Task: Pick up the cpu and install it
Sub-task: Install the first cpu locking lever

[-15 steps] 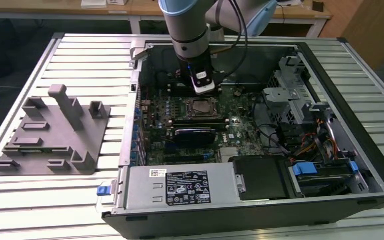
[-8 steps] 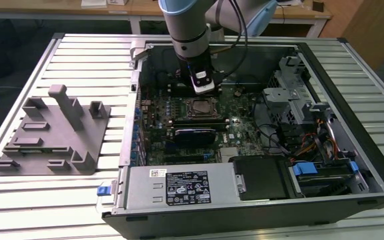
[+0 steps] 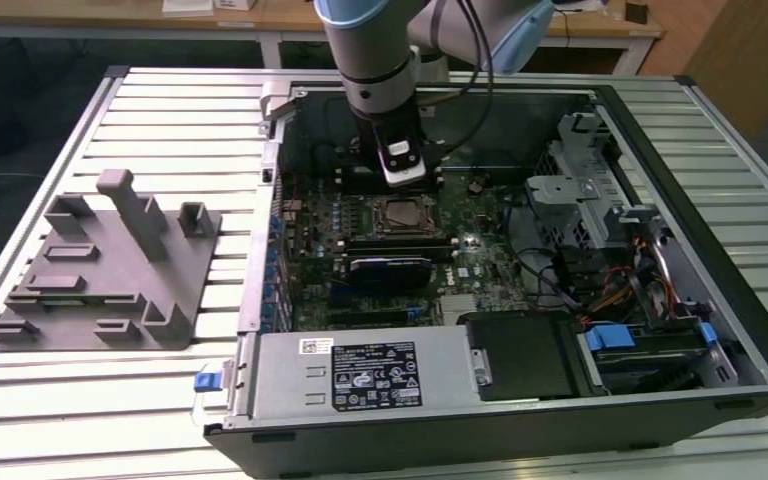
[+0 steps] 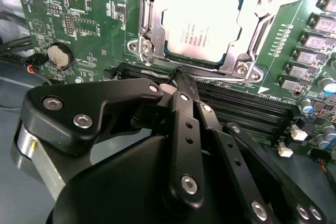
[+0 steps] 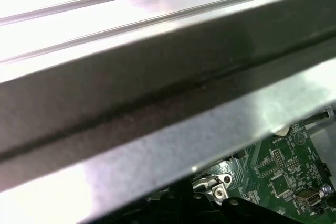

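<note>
Pressed together and holding nothing, your gripper (image 4: 178, 74) hangs just short of the socket, in the upper middle of the second wrist view. You can see the cpu (image 4: 202, 22) already lying flat in the socket frame (image 4: 247, 51), silvery top up; being square, it has no long axis. Whether the frame is latched, I can't tell.

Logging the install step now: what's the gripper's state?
Gripper: shut, holding nothing; the cpu lies in its socket on the motherboard.
</note>
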You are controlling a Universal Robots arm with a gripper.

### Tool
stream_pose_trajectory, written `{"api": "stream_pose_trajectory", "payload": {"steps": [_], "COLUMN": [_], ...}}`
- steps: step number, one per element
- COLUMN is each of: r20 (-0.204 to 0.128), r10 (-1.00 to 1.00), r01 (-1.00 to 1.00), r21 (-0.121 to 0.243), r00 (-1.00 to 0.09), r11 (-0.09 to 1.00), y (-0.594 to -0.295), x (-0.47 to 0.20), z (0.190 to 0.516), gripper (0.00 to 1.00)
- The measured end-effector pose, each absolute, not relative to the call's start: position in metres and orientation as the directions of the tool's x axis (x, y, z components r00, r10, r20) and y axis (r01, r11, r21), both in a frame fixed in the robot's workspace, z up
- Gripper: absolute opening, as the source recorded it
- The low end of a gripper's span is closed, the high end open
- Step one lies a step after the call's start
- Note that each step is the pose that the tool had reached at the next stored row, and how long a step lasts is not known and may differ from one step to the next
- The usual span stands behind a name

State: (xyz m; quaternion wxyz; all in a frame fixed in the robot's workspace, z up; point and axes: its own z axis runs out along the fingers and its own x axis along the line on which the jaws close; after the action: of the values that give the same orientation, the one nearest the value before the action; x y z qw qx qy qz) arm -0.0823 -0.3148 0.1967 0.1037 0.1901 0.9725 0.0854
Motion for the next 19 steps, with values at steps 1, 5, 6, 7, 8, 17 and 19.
{"api": "stream_pose_trajectory", "payload": {"steps": [1, 5, 6, 7, 8, 17, 19], "r20": [-0.169, -0.169, -0.17, -0.17, -0.17, -0.176, -0.176], "r10": [0.388, 0.39, 0.39, 0.39, 0.39, 0.389, 0.389], "r01": [0.353, 0.354, 0.355, 0.355, 0.355, 0.354, 0.354], "r21": [0.205, 0.205, 0.205, 0.205, 0.205, 0.199, 0.199], "r00": [-0.906, -0.905, -0.905, -0.905, -0.905, -0.904, -0.904], "r11": [0.913, 0.912, 0.912, 0.912, 0.912, 0.914, 0.914], "y": [-0.3146, -0.3145, -0.3145, -0.3145, -0.3146, -0.3148, -0.3149], "x": [-0.0825, -0.0824, -0.0824, -0.0824, -0.0825, -0.0825, -0.0825], "z": [0.1968, 0.1965, 0.1962, 0.196, 0.1959, 0.1946, 0.1942], "gripper": [0.11, 0.11, 0.11, 0.11, 0.11, 0.11, 0.11]}}
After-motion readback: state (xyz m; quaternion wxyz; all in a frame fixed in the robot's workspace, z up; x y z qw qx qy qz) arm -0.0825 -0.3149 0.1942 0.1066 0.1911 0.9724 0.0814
